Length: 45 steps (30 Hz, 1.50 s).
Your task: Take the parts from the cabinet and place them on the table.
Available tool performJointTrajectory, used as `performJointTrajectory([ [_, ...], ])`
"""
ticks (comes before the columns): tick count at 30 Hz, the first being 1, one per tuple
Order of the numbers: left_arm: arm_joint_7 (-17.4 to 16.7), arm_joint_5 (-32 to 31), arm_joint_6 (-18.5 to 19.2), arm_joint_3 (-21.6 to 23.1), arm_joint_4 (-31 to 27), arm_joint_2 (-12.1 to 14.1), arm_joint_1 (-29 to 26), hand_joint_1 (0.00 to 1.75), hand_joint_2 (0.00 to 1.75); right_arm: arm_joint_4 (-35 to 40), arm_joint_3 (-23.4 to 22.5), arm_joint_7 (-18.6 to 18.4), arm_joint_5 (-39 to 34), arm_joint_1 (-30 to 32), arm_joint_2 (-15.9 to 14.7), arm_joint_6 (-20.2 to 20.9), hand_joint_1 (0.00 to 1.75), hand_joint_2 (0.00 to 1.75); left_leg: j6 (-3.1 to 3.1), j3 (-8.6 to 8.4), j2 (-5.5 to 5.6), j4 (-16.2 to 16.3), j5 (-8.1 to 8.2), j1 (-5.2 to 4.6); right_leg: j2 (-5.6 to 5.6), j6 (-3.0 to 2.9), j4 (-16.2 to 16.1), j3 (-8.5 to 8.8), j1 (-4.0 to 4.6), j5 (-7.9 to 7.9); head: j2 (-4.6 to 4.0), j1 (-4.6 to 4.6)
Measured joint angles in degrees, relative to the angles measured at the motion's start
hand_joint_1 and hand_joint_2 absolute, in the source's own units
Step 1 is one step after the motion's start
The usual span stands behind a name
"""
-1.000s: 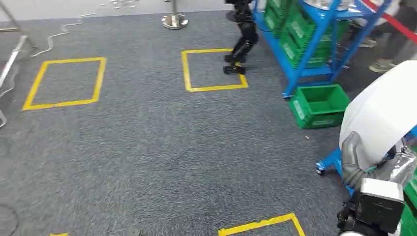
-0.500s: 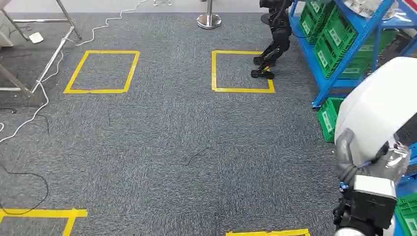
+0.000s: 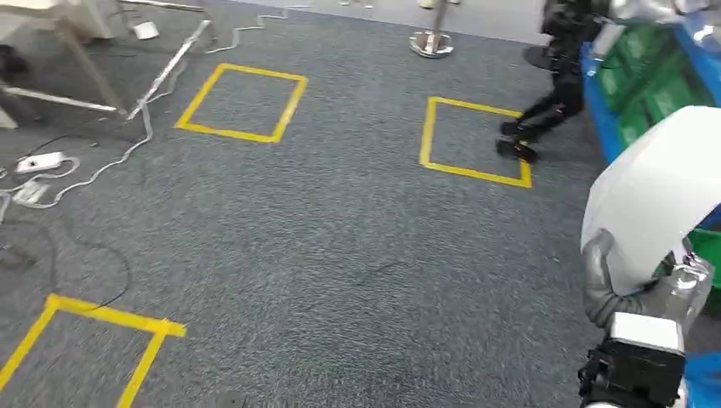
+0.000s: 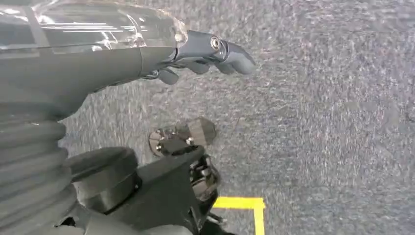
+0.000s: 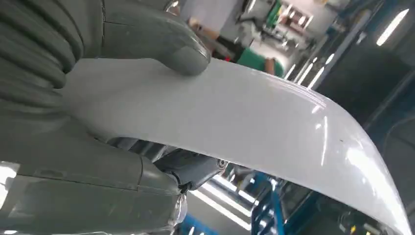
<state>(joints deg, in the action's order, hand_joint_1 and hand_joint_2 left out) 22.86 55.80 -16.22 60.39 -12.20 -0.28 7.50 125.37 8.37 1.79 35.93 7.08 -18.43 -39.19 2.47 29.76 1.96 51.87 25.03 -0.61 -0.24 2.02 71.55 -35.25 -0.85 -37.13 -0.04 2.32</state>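
1 white part (image 3: 650, 195), 3 yellow floor squares (image 3: 241, 103)

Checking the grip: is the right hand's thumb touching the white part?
Touching. Right wrist view shows the thumb pressed flat on the white part.

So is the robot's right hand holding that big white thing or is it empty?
Holding it. The right hand grips the curved white part, thumb pressed on top and fingers underneath.

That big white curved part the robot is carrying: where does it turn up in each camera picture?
Head view: the white curved part rises at the right edge, above the right arm.
Left wrist view: not in it; the left hand hangs over grey carpet.
Right wrist view: it sweeps across the middle, under the right hand's thumb.
Shared landmark: the blue rack.
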Motion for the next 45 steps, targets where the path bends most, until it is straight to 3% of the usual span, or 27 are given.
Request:
performJointTrajectory([
  [3, -0.04, -0.02, 0.00, 0.00, 0.00, 0.02, 0.02, 0.00, 1.75, -0.02, 0.13, 0.00, 0.00, -0.04, 0.00, 0.00, 1.75, 1.75, -0.18, -0.16, 2.63, 0.00, -0.27, -0.07, 1.51, -1.22, -13.32, 5.55, 0.47, 8.00, 0.00, 0.24],
  [4, -0.04, -0.07, 0.00, 0.00, 0.00, -0.02, 0.03, 0.00, 1.75, 0.00, 0.13, 0.02, 0.02, -0.10, -0.02, 0.00, 1.75, 1.75, -0.34, -0.10, 3.39, 0.00, -0.40, 0.07, 4.59, -1.65, -18.59, 7.94, 0.53, 9.94, 0.00, 0.46],
  [5, -0.04, -0.09, 0.00, 0.00, 0.00, -0.04, 0.08, 0.00, 1.75, 0.06, 0.15, 0.02, 0.04, -0.08, 0.00, 0.00, 1.75, 1.75, -0.61, 0.21, 4.25, 0.32, -0.37, -0.33, 5.48, -1.91, -20.94, 8.69, 0.67, 10.23, 0.00, 0.70],
  [6, -0.04, -0.09, 0.00, 0.00, -0.02, -0.18, 0.04, 0.00, 1.75, 0.04, 0.20, 0.07, 0.00, -0.15, -0.04, -0.02, 1.75, 1.75, -0.91, 0.40, 4.76, 0.07, -0.58, -0.28, 4.57, -1.58, -20.96, 8.62, 0.57, 10.19, 0.00, 0.59],
  [9, -0.07, -0.11, -0.02, 0.02, 0.02, -0.11, -0.29, 0.00, 1.75, 0.04, 0.33, 0.18, 0.07, -0.21, 0.00, 0.00, 1.75, 1.75, -1.72, 1.07, 6.04, -0.08, -1.02, -0.17, 2.69, -2.08, -21.56, 8.75, 0.47, 10.93, 0.00, 0.26],
  [11, -0.07, -0.11, -0.02, 0.02, 0.02, -0.09, -0.33, 0.00, 1.75, 0.13, 0.37, 0.20, 0.09, -0.24, 0.07, 0.00, 1.75, 1.75, -2.14, 3.51, -1.90, 4.87, 2.99, -0.31, 1.54, -2.52, -22.23, 8.77, 0.49, 11.43, 0.00, -0.57],
  [13, -0.07, -0.24, 0.00, 0.02, 0.00, -0.11, -0.24, 0.00, 1.75, 0.07, 0.39, 0.26, 0.09, -0.15, 0.00, 0.00, 1.75, 1.75, -2.84, 8.69, -2.31, 15.90, 8.16, 0.28, 0.12, -2.50, -22.23, 8.62, 0.46, 11.42, 0.00, -1.18],
  [15, -0.09, -0.26, 0.00, 0.04, 0.02, -0.11, -0.27, 0.00, 1.75, 0.02, 0.57, 0.35, 0.18, -0.18, 0.04, 0.00, 1.75, 1.75, -3.39, 11.19, -2.08, 20.97, 9.09, 0.84, -1.26, -2.46, -22.21, 8.66, 0.35, 11.30, 0.00, -1.77],
  [16, -0.18, -0.26, 0.00, 0.04, 0.02, -0.11, -0.26, 0.00, 1.75, 0.00, 0.61, 0.37, 0.20, -0.21, 0.04, 0.00, 1.75, 1.75, -3.66, 10.35, -2.14, 19.32, 7.64, 1.07, -1.83, -2.33, -22.21, 8.73, 0.30, 11.18, 0.00, -1.99],
  [18, -0.28, -0.44, 0.02, 0.04, 0.02, -0.09, -0.19, 0.00, 1.75, -0.13, 0.72, 0.39, 0.35, -0.38, 0.04, 0.00, 1.75, 1.75, -4.03, 4.94, -3.56, 9.32, 2.64, 1.30, -2.89, -1.83, -22.18, 9.11, 0.07, 10.86, 0.00, -2.34],
  [20, -0.48, -0.63, 0.04, 0.04, -0.02, -0.15, 0.15, 0.00, 1.75, -0.09, 0.81, 0.39, 0.55, -0.56, 0.00, 0.00, 1.75, 1.75, -4.43, 0.22, -9.87, 1.10, 0.64, 1.11, -3.51, -0.85, -21.78, 9.66, 0.45, 10.13, 0.00, -3.16],
  [21, -0.61, -0.61, 0.04, 0.02, -0.02, -0.13, 0.49, 0.00, 1.75, -0.11, 0.85, 0.39, 0.57, -0.72, -0.07, 0.00, 1.75, 1.75, -3.20, -0.03, -8.27, 0.60, 0.94, 1.02, -3.95, -0.54, -21.47, 9.67, 0.42, 10.02, 0.00, -3.24],
  [24, -1.03, -0.68, 0.09, 0.02, -0.02, -0.13, 1.00, 0.00, 1.75, -0.15, 1.20, 0.15, 0.59, -1.52, -0.50, 0.00, 1.75, 1.75, -2.15, 0.04, -5.91, 0.36, 0.79, 0.73, -6.21, -0.11, -21.97, 10.43, -0.01, 9.63, 0.00, -2.27],
  [25, -1.09, -0.70, 0.09, 0.04, -0.02, -0.11, 1.04, 0.00, 1.75, -0.18, 1.38, -0.11, 0.63, -2.11, -0.72, 0.00, 1.75, 1.75, -1.68, -0.17, -5.21, 0.07, 0.55, 0.87, -4.59, 0.29, -21.43, 10.41, -0.29, 8.92, 0.00, -1.95],
  [26, -1.09, -0.70, 0.09, 0.02, -0.02, -0.11, 1.43, 0.00, 1.75, -0.20, 1.62, -0.46, 0.83, -2.64, -0.98, 0.02, 1.75, 1.75, -1.23, -0.28, -4.30, -0.19, 0.25, 0.86, -2.10, 0.34, -17.85, 8.95, -0.25, 6.33, 0.00, -1.73],
  [27, -1.11, -0.70, 0.07, 0.02, -0.02, -0.11, 1.85, 0.00, 1.75, -0.22, 1.73, -0.85, 1.16, -2.91, -1.31, 0.02, 1.75, 1.75, -0.92, -0.26, -3.48, -0.39, 0.04, 0.85, -0.98, 0.36, -12.80, 6.62, -0.14, 3.69, 0.00, -1.31],
  [29, -1.11, -0.70, 0.09, 0.02, -0.04, -0.15, 2.21, 0.00, 1.75, -0.39, 2.10, -1.72, 1.51, -3.41, -1.70, 0.11, 1.75, 1.75, -0.64, -0.19, -1.66, -0.49, -0.15, 0.64, -0.19, 0.18, -2.28, 1.40, -0.07, -0.12, 0.00, -0.18],
  [30, -1.11, -0.68, 0.07, 0.02, -0.02, -0.15, 2.15, 0.00, 1.75, -0.57, 2.31, -2.34, 1.75, -3.66, -1.86, 0.11, 1.75, 1.75, -0.61, -0.26, -0.77, -0.48, -0.17, 0.53, -0.13, -0.08, -0.25, 0.16, -0.04, -0.13, 0.00, 0.22],
  [31, -1.16, -0.68, 0.05, 0.04, -0.02, -0.13, 2.03, 0.00, 1.75, -0.72, 2.49, -2.86, 1.90, -3.99, -2.05, 0.11, 1.75, 1.75, -0.58, -0.36, 0.13, -0.48, -0.19, 0.44, -0.02, -0.42, -1.32, 0.28, 0.03, 1.40, 0.00, 0.44],
  [33, -1.18, -0.68, 0.00, 0.04, -0.02, -0.11, 2.03, 0.00, 1.75, -0.81, 3.02, -3.61, 1.92, -4.57, -2.58, 0.09, 1.75, 1.75, -0.64, -0.63, 1.93, -0.49, -0.29, 0.37, 0.95, -1.32, -11.09, 4.14, 0.36, 7.62, 0.00, 0.61],
  [34, -1.16, -0.66, 0.00, 0.02, -0.02, -0.13, 2.03, 0.00, 1.75, -0.87, 3.23, -3.82, 1.92, -4.85, -2.82, 0.09, 1.75, 1.75, -0.73, -0.73, 2.59, -0.50, -0.35, 0.43, 2.46, -1.70, -16.22, 6.33, 0.47, 10.09, 0.00, 0.81],
  [35, -1.16, -0.66, 0.02, 0.02, -0.02, -0.29, 2.06, 0.00, 1.75, -0.94, 3.41, -3.87, 1.92, -5.16, -3.06, 0.07, 1.75, 1.75, -0.91, -0.60, 3.23, -0.46, -0.39, 0.39, 5.73, -2.11, -20.01, 7.79, 0.57, 11.38, 0.00, 0.83],
  [39, -1.11, -0.63, 0.00, 0.04, 0.00, -0.28, 1.66, 0.00, 1.75, -1.07, 3.95, -3.98, 1.95, -5.55, -3.65, 0.07, 1.75, 1.75, -2.34, 0.31, 5.64, -0.93, -1.00, 0.60, 3.78, -2.20, -21.91, 8.48, 0.64, 11.57, 0.00, 1.01],
  [40, -1.11, -0.61, 0.00, 0.04, 0.00, -0.15, 1.53, 0.00, 1.75, -1.07, 4.11, -3.98, 1.95, -5.83, -3.67, 0.07, 1.75, 1.75, -2.35, 0.29, 2.89, -0.50, -0.44, 0.53, 3.04, -2.18, -22.66, 8.65, 0.34, 12.07, 0.00, 0.96],
  [41, -1.14, -0.61, 0.00, 0.07, 0.00, -0.15, 1.55, 0.00, 1.75, -1.09, 4.33, -4.00, 1.99, -5.90, -3.67, 0.09, 1.75, 1.75, -2.61, 1.50, -1.60, 1.74, 1.54, 0.15, 2.51, -2.38, -22.93, 8.71, 0.42, 12.21, 0.00, 0.40],
  [44, -1.18, -0.57, 0.00, 0.07, 0.00, -0.15, 1.63, 0.00, 1.75, -1.27, 4.65, -4.00, 1.99, -5.97, -3.85, 0.09, 1.75, 1.75, -3.36, 8.70, -2.31, 16.61, 8.57, 0.72, 0.38, -2.59, -22.96, 8.53, 0.42, 12.23, 0.00, -0.79],
  [45, -1.16, -0.39, -0.04, 0.07, 0.00, -0.15, 1.47, 0.00, 1.75, -1.44, 4.87, -4.02, 1.97, -5.98, -3.83, 0.09, 1.75, 1.75, -3.57, 10.21, -2.08, 19.58, 9.15, 0.84, -0.25, -2.55, -22.95, 8.54, 0.40, 12.16, 0.00, -1.16],
])
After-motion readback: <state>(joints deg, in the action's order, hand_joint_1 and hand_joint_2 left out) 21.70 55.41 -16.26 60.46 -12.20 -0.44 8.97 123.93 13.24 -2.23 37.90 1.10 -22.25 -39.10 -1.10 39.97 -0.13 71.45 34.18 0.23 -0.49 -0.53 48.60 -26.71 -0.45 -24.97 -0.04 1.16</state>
